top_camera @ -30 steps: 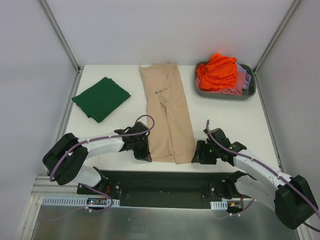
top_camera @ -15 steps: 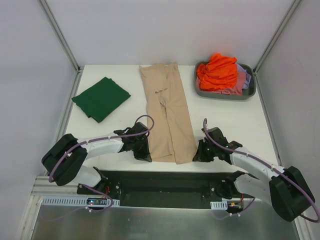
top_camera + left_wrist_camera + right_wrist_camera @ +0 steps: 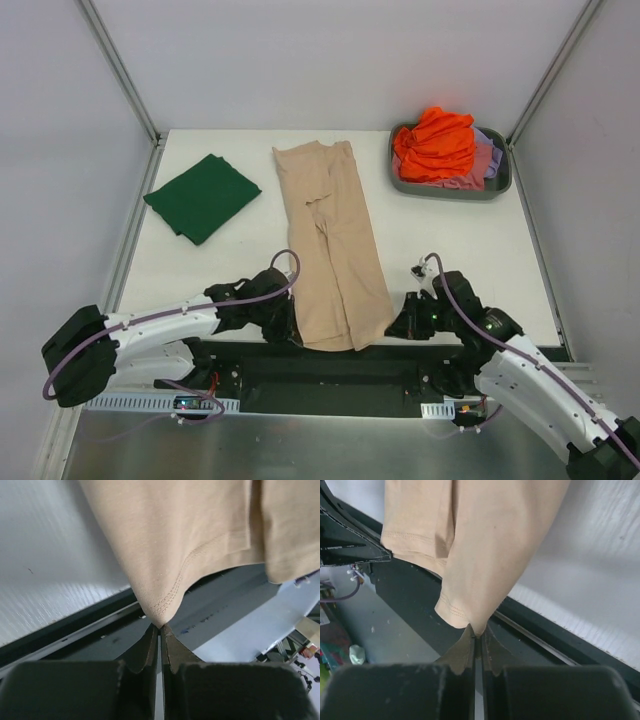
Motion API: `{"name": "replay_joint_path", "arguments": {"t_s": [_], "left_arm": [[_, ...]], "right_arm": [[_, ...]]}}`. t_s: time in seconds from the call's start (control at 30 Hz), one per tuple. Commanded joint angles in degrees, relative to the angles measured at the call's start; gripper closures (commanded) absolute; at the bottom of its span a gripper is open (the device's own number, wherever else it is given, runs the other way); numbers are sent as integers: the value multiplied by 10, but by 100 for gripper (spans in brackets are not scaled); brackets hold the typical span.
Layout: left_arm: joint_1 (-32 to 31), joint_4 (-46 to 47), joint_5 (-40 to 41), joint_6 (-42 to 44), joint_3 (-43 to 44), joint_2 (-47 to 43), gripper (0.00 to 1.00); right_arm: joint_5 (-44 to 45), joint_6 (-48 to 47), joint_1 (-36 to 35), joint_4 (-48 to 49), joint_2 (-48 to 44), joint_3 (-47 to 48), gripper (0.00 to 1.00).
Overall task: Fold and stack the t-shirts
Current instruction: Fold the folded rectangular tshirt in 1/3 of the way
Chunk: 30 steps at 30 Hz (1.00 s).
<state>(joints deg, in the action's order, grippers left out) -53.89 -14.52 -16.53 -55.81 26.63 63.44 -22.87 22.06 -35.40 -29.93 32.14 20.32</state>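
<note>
From above, the beige t-shirt point(image 3: 330, 235) lies as a long strip down the middle of the desk point(image 3: 470, 250). Its hem overhangs the near edge between the left tool point(image 3: 292, 328) and right tool point(image 3: 400, 325), while the dark green t-shirt point(image 3: 203, 196) lies folded near the left edge. The left wrist view shows the left tool point(image 3: 160, 627) pressed together, pinching a stitched hem corner. The right wrist view shows the right tool point(image 3: 477, 630) pinching the other corner, so the beige tee's crosswise fold seems in hand, and next both should lift evenly and carry the hem toward the far edge.
</note>
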Motion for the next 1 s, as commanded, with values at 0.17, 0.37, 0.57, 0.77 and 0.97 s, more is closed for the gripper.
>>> {"name": "replay_joint_path", "arguments": {"t_s": [0.17, 0.37, 0.57, 0.77, 0.97], "left_arm": [[-7, -16, 30, -9, 29, -69, 100], [61, -21, 67, 10, 71, -44, 100], [149, -21, 72, 54, 133, -3, 100], [212, -21, 78, 82, 192, 48, 100], [270, -23, 48, 115, 269, 129, 100]], "right_arm": [[-2, -5, -11, 11, 52, 81, 99], [78, -40, -13, 74, 171, 179, 99], [138, -87, -11, 98, 291, 288, 99], [191, -128, -5, 91, 406, 403, 99], [225, -156, 6, 91, 488, 497, 99]]}}
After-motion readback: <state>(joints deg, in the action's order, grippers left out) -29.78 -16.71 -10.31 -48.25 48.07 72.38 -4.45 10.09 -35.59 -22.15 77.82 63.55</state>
